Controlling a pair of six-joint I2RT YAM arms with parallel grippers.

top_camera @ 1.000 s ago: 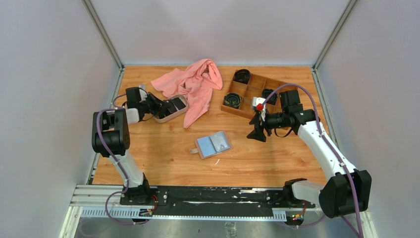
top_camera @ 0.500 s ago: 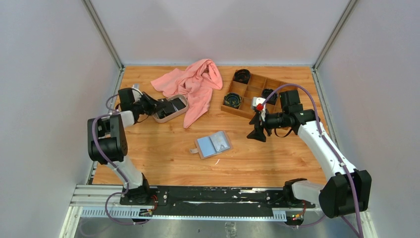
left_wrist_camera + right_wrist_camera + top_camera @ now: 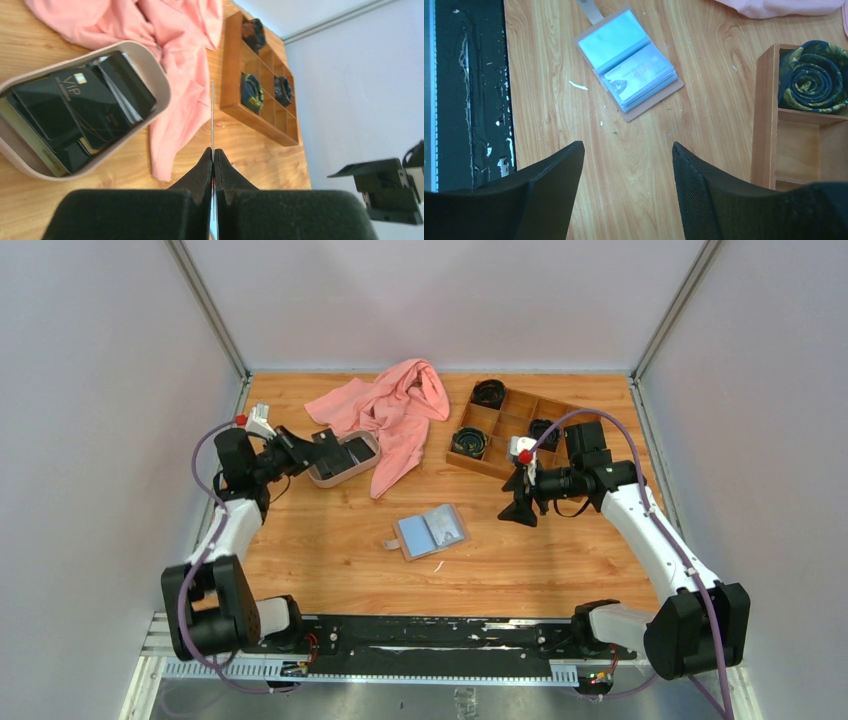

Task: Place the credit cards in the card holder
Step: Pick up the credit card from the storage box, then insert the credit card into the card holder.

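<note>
Several credit cards (image 3: 75, 115), mostly black and one lettered VIP, were seen stacked in an oval beige tray (image 3: 161, 82) at the left of the left wrist view. One held card (image 3: 212, 107) was shown only edge-on, as a thin pale line rising from the fingertips of the left gripper (image 3: 213, 152). The jaws of that gripper were pressed together on it. In the overhead view this gripper was placed at the tray's upper-left end, left of centre. The pinched card was held clear of the tray.

The card holder (image 3: 432, 531) was laid open and flat near the middle of the overhead view, its grey-blue pockets turned up. A pale printed card was visible in one page.

The right gripper (image 3: 627, 147) was held to the right of the holder, well apart from it. Its jaws were parted widely, with nothing gripped and only the bare wooden table (image 3: 644, 190) seen between them.

A pink cloth (image 3: 395, 405) was spread at the upper centre, touching the tray. A wooden box (image 3: 230, 65) of compartments was set to the right of the cloth, with dark rolled items (image 3: 811, 77) lodged in several of them.
</note>
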